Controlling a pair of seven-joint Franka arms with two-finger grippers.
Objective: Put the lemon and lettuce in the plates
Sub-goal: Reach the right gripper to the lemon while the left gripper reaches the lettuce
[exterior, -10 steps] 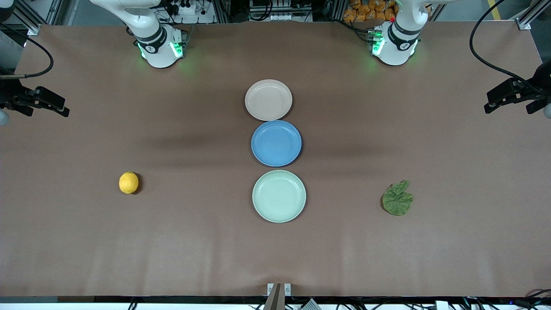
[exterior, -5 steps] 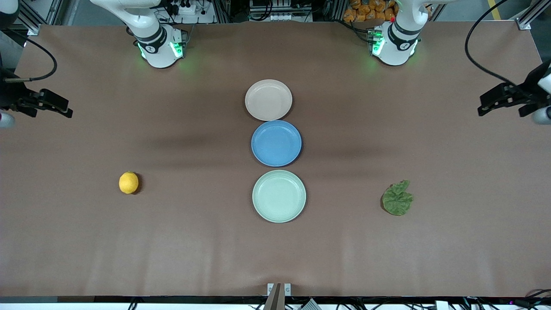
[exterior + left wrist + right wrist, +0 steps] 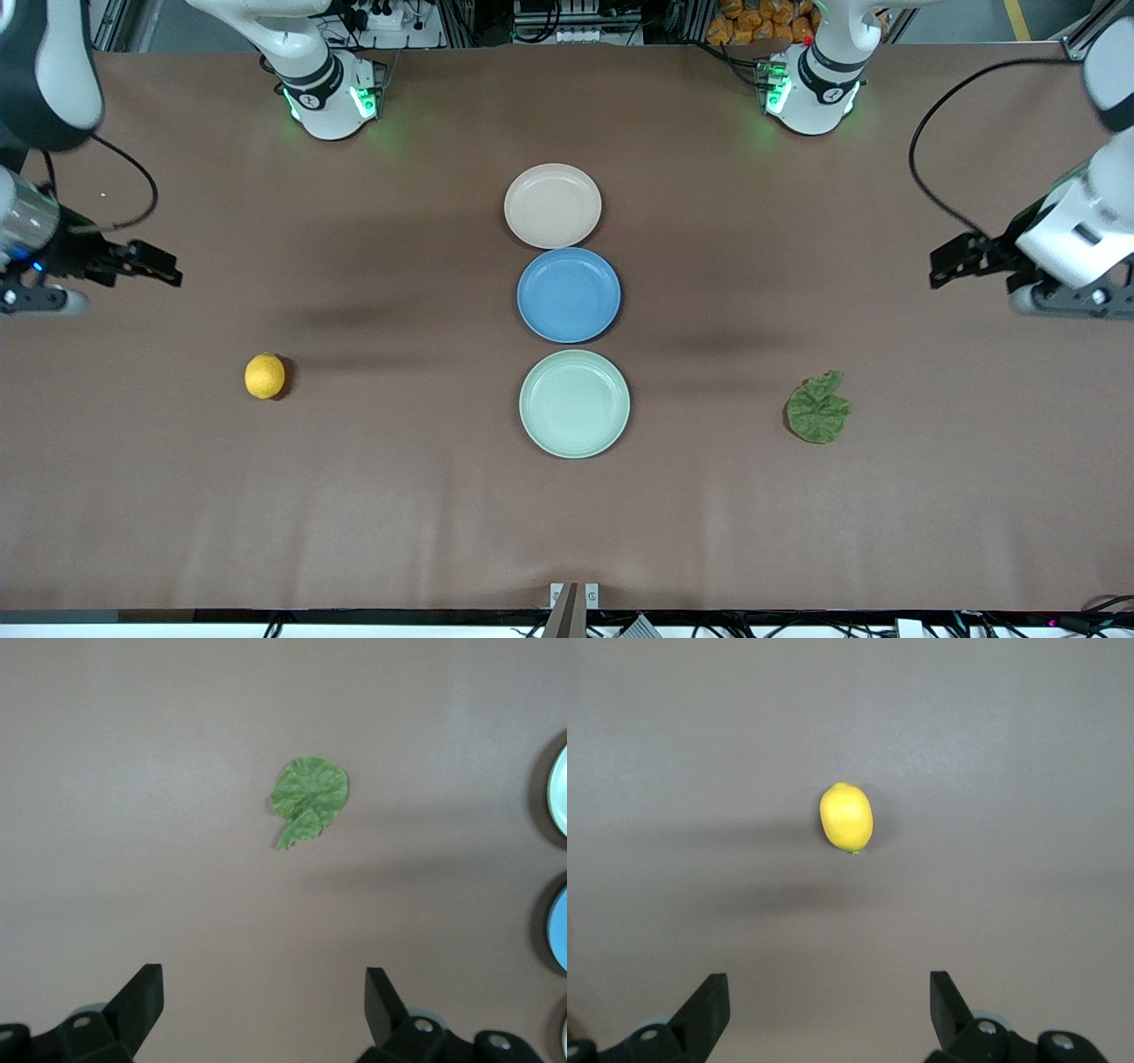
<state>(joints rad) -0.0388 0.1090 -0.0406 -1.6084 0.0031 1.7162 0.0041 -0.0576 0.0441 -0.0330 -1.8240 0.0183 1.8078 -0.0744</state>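
Note:
The yellow lemon (image 3: 265, 376) lies on the brown table toward the right arm's end; it also shows in the right wrist view (image 3: 846, 817). The dark green lettuce (image 3: 818, 409) lies flat toward the left arm's end and shows in the left wrist view (image 3: 308, 797). The beige-pink plate (image 3: 553, 206) and the mint green plate (image 3: 574, 403) stand mid-table, both empty. My right gripper (image 3: 164, 270) (image 3: 829, 997) is open and empty over bare table, short of the lemon. My left gripper (image 3: 943, 264) (image 3: 263, 997) is open and empty over bare table, short of the lettuce.
A blue plate (image 3: 569, 294), empty, sits between the two pale plates, the three in a row touching or nearly so. The mint plate's rim (image 3: 560, 788) and the blue plate's rim (image 3: 558, 926) show at the edge of the left wrist view.
Both arms have swung in from the table's ends; each gripper has moved inward and toward its object, the right toward the lemon, the left toward the lettuce. Nothing on the table moved.

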